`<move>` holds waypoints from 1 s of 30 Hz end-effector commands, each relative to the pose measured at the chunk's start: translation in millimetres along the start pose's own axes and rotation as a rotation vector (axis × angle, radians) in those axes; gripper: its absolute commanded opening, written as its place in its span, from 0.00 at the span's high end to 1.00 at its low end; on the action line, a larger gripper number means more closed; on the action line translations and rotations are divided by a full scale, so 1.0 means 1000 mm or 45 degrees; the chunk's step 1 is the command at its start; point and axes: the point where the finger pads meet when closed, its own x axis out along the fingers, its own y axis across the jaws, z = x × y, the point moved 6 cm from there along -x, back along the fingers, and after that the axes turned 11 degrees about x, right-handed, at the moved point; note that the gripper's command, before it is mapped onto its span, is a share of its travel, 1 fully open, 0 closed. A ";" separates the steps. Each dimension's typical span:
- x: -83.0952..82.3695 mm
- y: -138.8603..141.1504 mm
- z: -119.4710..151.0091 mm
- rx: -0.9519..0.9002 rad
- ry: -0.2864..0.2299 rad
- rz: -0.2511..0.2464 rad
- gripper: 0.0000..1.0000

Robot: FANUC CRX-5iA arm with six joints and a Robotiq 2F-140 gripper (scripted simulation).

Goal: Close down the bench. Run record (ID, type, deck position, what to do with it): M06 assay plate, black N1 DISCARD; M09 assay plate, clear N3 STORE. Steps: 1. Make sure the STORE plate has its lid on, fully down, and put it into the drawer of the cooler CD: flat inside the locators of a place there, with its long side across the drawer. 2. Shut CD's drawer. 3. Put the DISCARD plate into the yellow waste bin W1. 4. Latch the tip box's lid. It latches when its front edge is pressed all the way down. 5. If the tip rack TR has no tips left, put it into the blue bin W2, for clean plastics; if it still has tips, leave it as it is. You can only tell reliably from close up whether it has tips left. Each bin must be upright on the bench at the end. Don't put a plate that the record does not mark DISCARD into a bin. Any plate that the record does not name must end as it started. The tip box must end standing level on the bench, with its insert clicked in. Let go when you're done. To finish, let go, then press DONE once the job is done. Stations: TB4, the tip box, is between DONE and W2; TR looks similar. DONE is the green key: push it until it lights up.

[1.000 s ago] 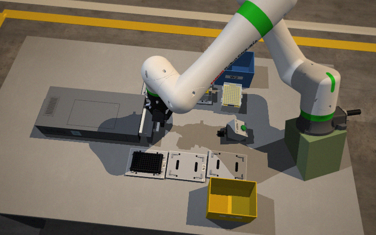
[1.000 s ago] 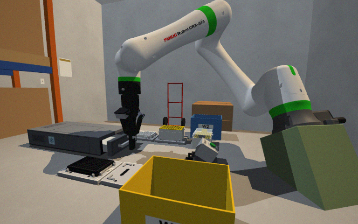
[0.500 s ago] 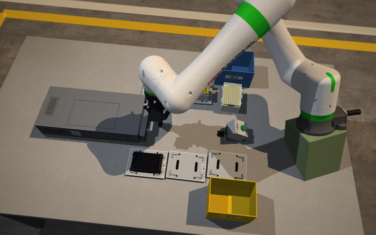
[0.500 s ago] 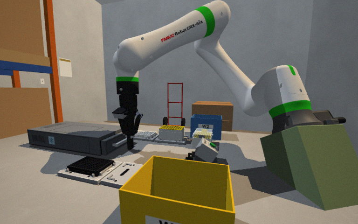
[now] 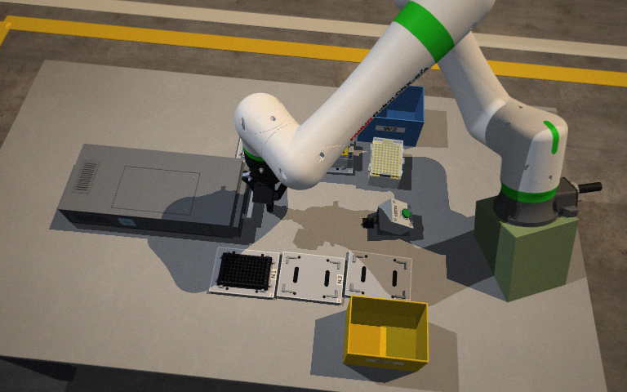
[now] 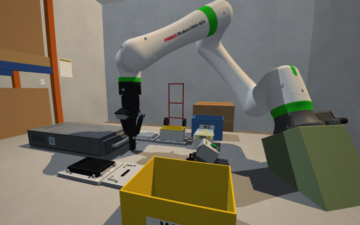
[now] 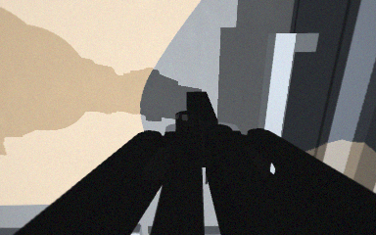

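The grey cooler CD (image 5: 152, 189) lies at the left. Its drawer front with the pale handle (image 6: 119, 142) stands close against the cooler's body, and nothing of the drawer's inside shows. My gripper (image 5: 264, 196) is shut and empty, pointing down right in front of that handle; it also shows in the exterior view (image 6: 131, 145) and in the wrist view (image 7: 198, 105), with the handle (image 7: 279, 83) to its right. The black plate (image 5: 244, 270) sits on nest N1. The two nests to its right (image 5: 311, 277) are bare. The clear STORE plate is not in view.
The yellow bin W1 (image 5: 385, 332) stands upright at the front, the blue bin W2 (image 5: 394, 116) at the back. The tip box (image 5: 385, 159) stands before W2, the DONE key (image 5: 406, 212) nearer. The tip rack TR (image 6: 172, 132) and a clear plate (image 6: 147, 135) stand behind my gripper.
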 end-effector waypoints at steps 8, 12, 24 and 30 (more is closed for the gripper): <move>-0.001 -0.012 0.002 0.000 0.001 0.002 0.90; -0.001 -0.015 0.003 0.000 0.001 0.002 0.90; -0.001 -0.026 0.005 0.000 0.001 0.002 0.90; -0.001 -0.026 0.005 0.000 0.001 0.002 0.90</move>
